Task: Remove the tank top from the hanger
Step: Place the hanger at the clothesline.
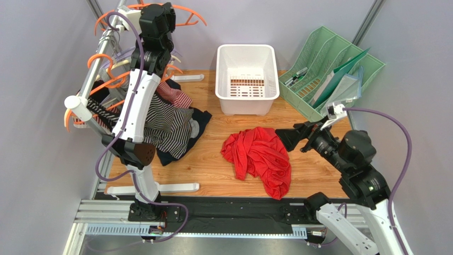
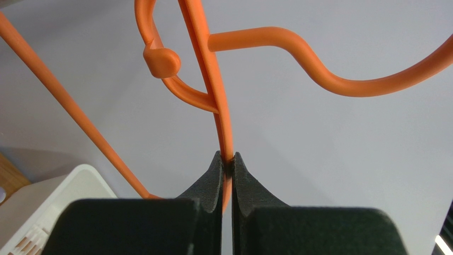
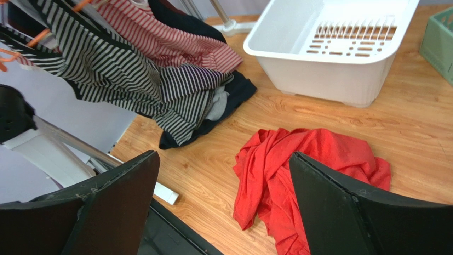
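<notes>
- Wide-spread black fingers of the right gripper are framing the red tank top, which is lying crumpled on the wooden table just ahead of the open claw, off any hanger.
- White basin is sitting beyond the claw, past the tank top; a green file tray is standing to the claw's right.
- Striped garments are draping off the rack to the claw's left, spilling over a dark cloth onto the table.
- Left gripper is clamping tight on the thin stem of an orange hanger, a grey wall filling the background beyond its fingertips.
</notes>
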`<state>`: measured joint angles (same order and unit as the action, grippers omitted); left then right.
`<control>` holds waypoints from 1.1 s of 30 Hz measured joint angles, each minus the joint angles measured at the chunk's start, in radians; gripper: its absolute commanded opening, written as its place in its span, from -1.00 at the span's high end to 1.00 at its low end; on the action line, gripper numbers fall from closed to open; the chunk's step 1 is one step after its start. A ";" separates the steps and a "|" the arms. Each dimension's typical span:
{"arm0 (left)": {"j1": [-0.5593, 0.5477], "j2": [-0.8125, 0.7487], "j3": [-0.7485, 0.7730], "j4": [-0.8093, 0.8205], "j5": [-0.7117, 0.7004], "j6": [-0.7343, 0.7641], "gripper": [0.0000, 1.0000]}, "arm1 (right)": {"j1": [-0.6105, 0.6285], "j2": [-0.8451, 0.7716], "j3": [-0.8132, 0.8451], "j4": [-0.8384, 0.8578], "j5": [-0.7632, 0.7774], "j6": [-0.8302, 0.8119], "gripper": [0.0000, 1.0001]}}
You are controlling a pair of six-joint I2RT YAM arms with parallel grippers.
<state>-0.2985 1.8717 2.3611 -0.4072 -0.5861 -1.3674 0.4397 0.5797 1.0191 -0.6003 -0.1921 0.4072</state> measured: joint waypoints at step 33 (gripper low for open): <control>0.046 0.051 -0.080 0.040 -0.023 -0.207 1.00 | 0.000 -0.063 -0.014 -0.054 -0.020 -0.037 -1.00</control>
<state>-0.2527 1.9228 2.2807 -0.3668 -0.6090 -1.5745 0.4397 0.5171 1.0054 -0.6544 -0.2123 0.3698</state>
